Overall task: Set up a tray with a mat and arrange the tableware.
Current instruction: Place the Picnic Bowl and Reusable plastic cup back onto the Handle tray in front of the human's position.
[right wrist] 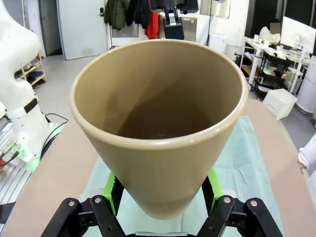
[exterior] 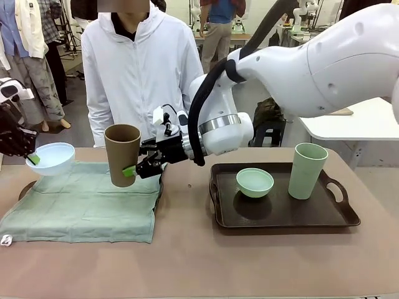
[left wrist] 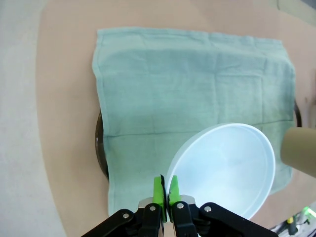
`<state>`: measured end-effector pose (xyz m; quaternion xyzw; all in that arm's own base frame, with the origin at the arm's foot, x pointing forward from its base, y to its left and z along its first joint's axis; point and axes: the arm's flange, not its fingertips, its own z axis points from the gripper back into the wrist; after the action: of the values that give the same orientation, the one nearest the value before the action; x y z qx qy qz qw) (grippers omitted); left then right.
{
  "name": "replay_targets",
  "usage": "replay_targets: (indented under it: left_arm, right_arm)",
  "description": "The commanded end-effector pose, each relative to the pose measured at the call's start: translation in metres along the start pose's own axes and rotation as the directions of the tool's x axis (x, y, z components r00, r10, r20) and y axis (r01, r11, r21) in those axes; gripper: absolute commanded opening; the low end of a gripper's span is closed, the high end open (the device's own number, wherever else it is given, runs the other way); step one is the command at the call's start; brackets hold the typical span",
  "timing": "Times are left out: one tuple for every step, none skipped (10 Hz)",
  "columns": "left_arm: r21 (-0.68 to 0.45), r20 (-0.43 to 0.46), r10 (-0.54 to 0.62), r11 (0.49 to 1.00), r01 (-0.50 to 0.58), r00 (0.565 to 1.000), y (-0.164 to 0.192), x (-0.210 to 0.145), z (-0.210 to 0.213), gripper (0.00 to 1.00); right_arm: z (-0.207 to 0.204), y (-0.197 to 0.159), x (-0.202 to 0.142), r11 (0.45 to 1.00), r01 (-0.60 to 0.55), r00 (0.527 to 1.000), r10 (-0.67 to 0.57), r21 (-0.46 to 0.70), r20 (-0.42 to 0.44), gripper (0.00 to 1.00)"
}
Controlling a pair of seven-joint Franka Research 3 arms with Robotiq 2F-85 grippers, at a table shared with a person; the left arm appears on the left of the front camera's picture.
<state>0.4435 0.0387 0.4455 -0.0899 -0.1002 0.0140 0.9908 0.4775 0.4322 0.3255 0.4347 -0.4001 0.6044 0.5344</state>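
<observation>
My left gripper (exterior: 32,159) (left wrist: 165,190) is shut on the rim of the pale blue bowl (exterior: 53,157) (left wrist: 222,168) and holds it above the left end of the green mat (exterior: 84,202) (left wrist: 192,94). The mat is draped over a dark tray (exterior: 25,187) (left wrist: 98,148), of which just the edges show. My right arm reaches across the middle. Its gripper (exterior: 131,169) (right wrist: 160,200) is shut on the brown cup (exterior: 123,156) (right wrist: 158,118), upright above the mat's far side. A second dark tray (exterior: 280,215) on the right holds the mint green bowl (exterior: 254,182) and the pale green cup (exterior: 307,170).
A person in a white jacket (exterior: 140,68) stands at the far side, behind the mat. Bare brown tabletop (exterior: 187,249) lies between the two trays and along the near edge. A white table (exterior: 358,121) stands at the back right.
</observation>
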Motion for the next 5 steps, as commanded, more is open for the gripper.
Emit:
replay_targets:
  left_arm:
    - [-0.018,0.005,-0.019,1.000,0.019,1.000,0.003,0.007,-0.010,0.04]
    - [-0.010,-0.010,-0.023,1.000,0.023,1.000,0.001,0.007,-0.017,0.04]
    - [0.003,-0.028,-0.022,1.000,0.022,0.999,-0.001,0.005,-0.021,0.04]
    - [-0.003,-0.033,-0.017,1.000,0.017,0.999,0.000,0.003,-0.010,0.04]
    - [0.005,-0.033,-0.003,1.000,0.003,0.999,0.001,0.003,-0.019,0.04]
  right_arm:
    - [-0.008,-0.011,-0.008,1.000,-0.031,0.999,0.031,-0.003,-0.026,0.80]
    - [-0.012,-0.012,-0.014,1.000,-0.028,0.999,0.028,0.001,-0.039,0.80]
    - [-0.015,-0.010,-0.018,1.000,-0.024,0.999,0.024,0.005,-0.046,0.80]
    - [-0.010,-0.010,-0.008,1.000,-0.014,0.999,0.014,-0.009,-0.048,0.80]
    - [-0.007,-0.007,-0.019,1.000,0.001,1.000,-0.001,0.010,-0.028,0.80]
